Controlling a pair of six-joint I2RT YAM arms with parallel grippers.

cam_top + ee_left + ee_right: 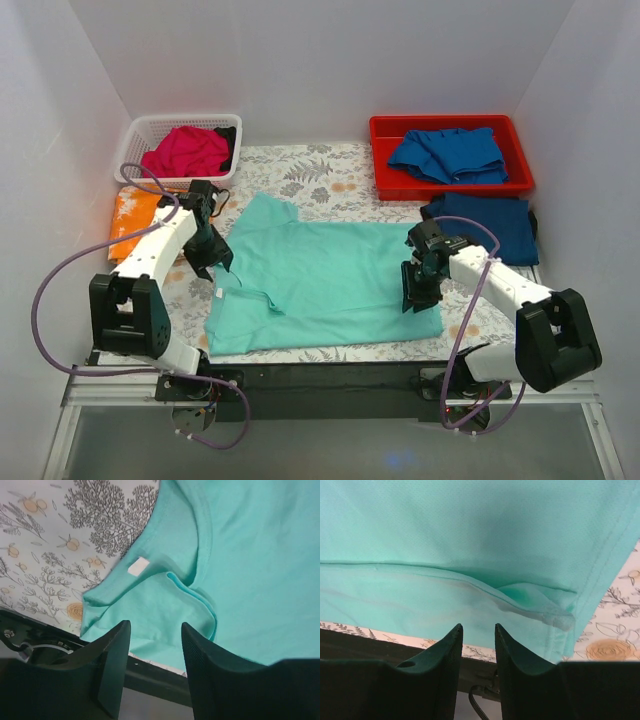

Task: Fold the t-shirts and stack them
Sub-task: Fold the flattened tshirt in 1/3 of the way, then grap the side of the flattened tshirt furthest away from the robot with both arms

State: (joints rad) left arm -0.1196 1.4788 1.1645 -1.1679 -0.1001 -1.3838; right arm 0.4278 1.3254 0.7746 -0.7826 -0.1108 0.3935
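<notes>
The left gripper (155, 628) is hovering open over the shirt (330, 285) at its collar. The right gripper (478, 628) is hovering, barely parted, over its right hem. Both are holding nothing.

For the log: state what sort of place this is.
Likely a robot lab booth: white walls surround the printed sheet, left arm and right arm are bolted down, shirts sit in a basket and red bin.

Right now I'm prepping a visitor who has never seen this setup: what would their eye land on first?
The plain mint-teal cloth t-shirt, spread nearly flat mid-table on the fern-printed sheet, dominates. The left gripper hovers open at its collar end, the right gripper open at its hem. Behind, a red plastic tray at far right holds a crumpled royal blue shirt; a white mesh basket at far left holds a magenta-pink shirt.
</notes>
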